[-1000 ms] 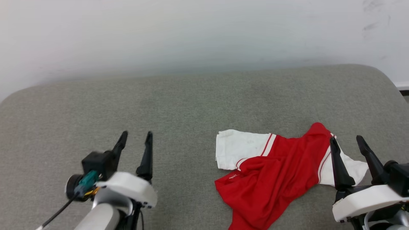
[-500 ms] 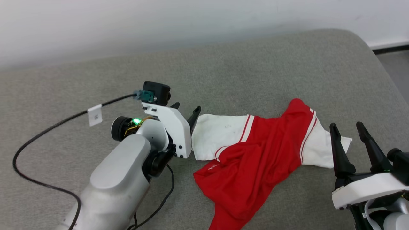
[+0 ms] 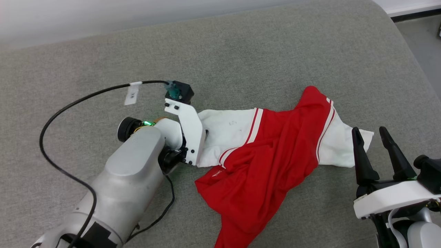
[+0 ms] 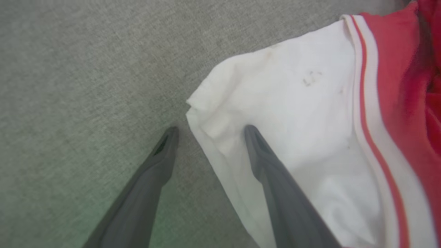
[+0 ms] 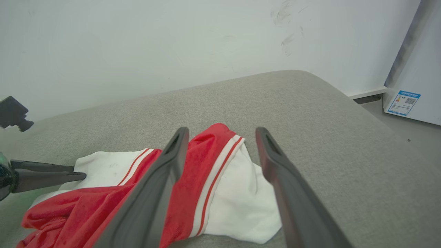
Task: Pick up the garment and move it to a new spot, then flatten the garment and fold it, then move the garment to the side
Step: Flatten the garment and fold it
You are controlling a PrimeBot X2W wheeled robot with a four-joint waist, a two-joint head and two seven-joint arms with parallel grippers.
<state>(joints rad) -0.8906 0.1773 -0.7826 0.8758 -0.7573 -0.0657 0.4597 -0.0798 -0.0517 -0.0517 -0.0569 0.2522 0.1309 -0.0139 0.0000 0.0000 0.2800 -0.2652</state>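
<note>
Head view: the red and white garment (image 3: 262, 155) lies crumpled on a soft grey cushion (image 3: 241, 51) by a white wall (image 3: 103, 13), with the right end effector (image 3: 368, 129) wide open beside it. Left wrist view: the left end effector (image 4: 211, 130) is wide open across a white sleeve (image 4: 293, 103) edge. Right wrist view: a white box (image 5: 413, 86) stands on the floor (image 5: 396, 119).

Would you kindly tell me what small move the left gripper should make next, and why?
Probably close the left gripper: its jaws stand open astride the white sleeve edge of the garment, one finger over the fabric, the other over the grey cushion, so closing should pinch the hem.
</note>
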